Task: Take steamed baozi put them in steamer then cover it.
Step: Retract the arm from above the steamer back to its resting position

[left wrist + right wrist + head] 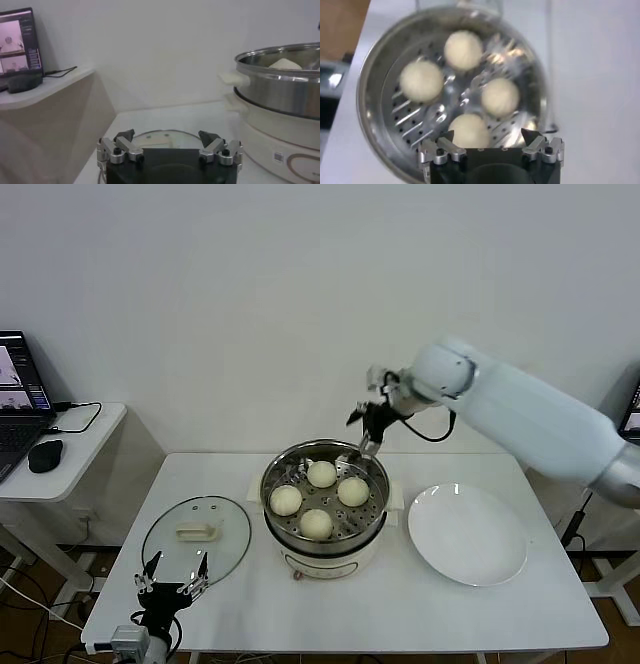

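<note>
Head view: all four steamed baozi (pixel 320 497) sit on the perforated tray inside the steamer (pixel 324 550), mid counter (pixel 500 614). My right jaws (pixel 368 431) hang above the steamer's far rim, apart and empty, nothing between them. The white plate (pixel 467 533) beside the steamer is bare, so I judge loading done. The cover (pixel 196 541) lies flat on the counter, off to the side of the steamer, handle up. My left jaws (pixel 173 581) hover well above the near counter edge, just short of the cover's near rim, apart, not touching it. Covering is not yet done.

Left wrist view: left jaws (pixel 170 148) spread wide, holding nothing. The cover's rim (pixel 165 133) shows just ahead of and below the tips, flat on the counter. The steamer (pixel 280 100) stands beyond and to one side, well apart from these jaws, with one baozi top (pixel 284 63) peeking over the rim.

Right wrist view: right jaws (pixel 491 146) open, empty, looking straight down into the steamer (pixel 375 90). Four baozi (pixel 463 49) are spaced out on the tray, none touching; the nearest one sits directly under the jaws.

Remaining, as I read it: right arm clear out, left jaws take the cover by its handle, carry it over and set it on the steamer rim.
</note>
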Robot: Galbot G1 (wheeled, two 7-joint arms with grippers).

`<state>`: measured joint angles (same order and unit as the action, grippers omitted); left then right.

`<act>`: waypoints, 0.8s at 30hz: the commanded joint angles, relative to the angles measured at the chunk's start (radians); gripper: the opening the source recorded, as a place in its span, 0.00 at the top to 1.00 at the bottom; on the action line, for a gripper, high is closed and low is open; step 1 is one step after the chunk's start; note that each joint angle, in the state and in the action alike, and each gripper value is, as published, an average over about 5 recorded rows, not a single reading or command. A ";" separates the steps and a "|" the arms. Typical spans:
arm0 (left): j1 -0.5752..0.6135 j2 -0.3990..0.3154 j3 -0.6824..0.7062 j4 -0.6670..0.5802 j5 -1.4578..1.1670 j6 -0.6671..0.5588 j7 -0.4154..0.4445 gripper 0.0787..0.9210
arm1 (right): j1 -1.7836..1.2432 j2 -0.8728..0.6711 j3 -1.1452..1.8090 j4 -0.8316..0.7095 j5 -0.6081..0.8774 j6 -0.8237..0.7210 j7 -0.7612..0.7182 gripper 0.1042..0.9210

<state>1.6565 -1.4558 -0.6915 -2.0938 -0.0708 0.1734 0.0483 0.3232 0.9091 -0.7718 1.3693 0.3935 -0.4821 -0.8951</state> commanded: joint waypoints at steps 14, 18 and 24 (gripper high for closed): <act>0.004 0.002 0.005 0.016 -0.028 -0.125 -0.019 0.12 | -1.208 -0.115 1.244 0.418 0.078 0.298 0.702 0.12; -0.008 0.012 0.004 0.034 0.055 -0.150 -0.015 0.12 | -1.407 -0.049 1.377 0.451 0.086 0.395 0.762 0.12; -0.039 0.034 -0.006 0.065 0.297 -0.137 -0.017 0.12 | -1.645 0.051 1.505 0.479 0.152 0.463 0.798 0.12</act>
<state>1.6406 -1.4373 -0.6923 -2.0560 -0.0366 0.0574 0.0387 -0.7871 0.8478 0.3455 1.7511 0.4825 -0.1737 -0.2449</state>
